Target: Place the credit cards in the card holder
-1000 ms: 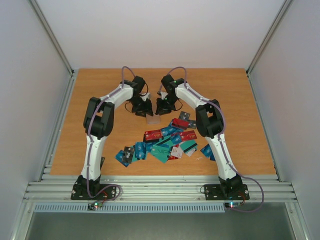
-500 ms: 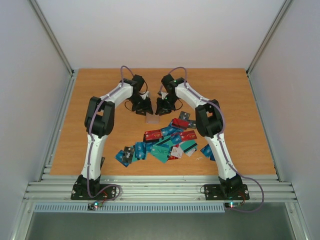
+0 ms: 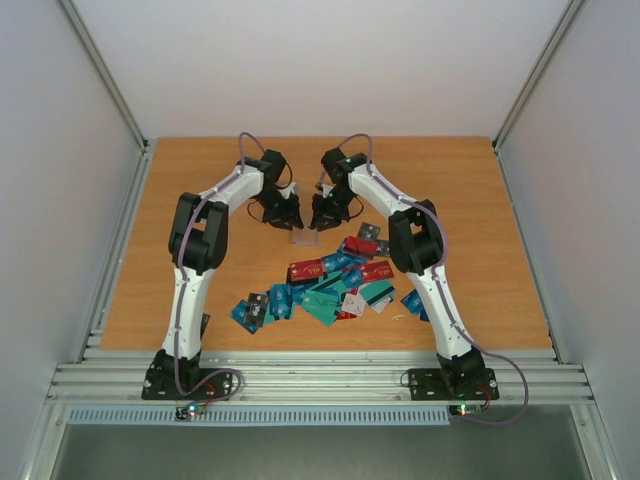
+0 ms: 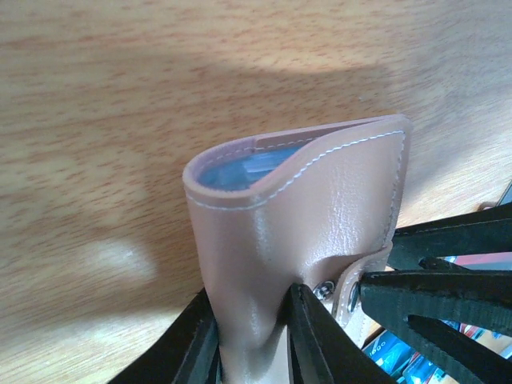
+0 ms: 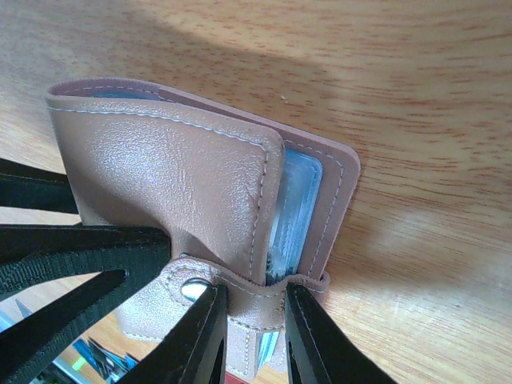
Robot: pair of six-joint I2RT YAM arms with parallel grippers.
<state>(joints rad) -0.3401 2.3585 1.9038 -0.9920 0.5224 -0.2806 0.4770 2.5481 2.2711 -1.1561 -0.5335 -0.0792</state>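
Both arms reach in toward the middle of the table [image 3: 470, 220] and meet on the holder [image 4: 320, 200], each clamping it from its own side. The left pincer [image 4: 250, 310] is closed on the folded end: one finger presses each leather face, and the rounded spine curves away above them. The stitched top edge gapes a little there, showing the blue pocket inside.

The right pincer [image 5: 254, 308] is closed on the opposite, open edge. Its fingers pinch the covers together just beside the strap and its metal snap [image 5: 192, 288], and blue pocket edges show in the slit between the covers. The tips of the two pincers lie very near each other, with only the holder's width between them. Whether the holder's lower edge touches the wood or hangs just above it cannot be told; its shadow falls close by.

The cards [image 3: 335, 280] lie in a loose heap of red, teal, blue, black and white, several overlapping. The heap sits on the near side of the holder, between the arms and more toward the right one, and its far edge comes close to the holder.

Beyond the pincers the wood is bare to the far edge, and broad bare strips run along both sides to the metal rails [image 3: 128, 250]. White walls close in the back and both sides.
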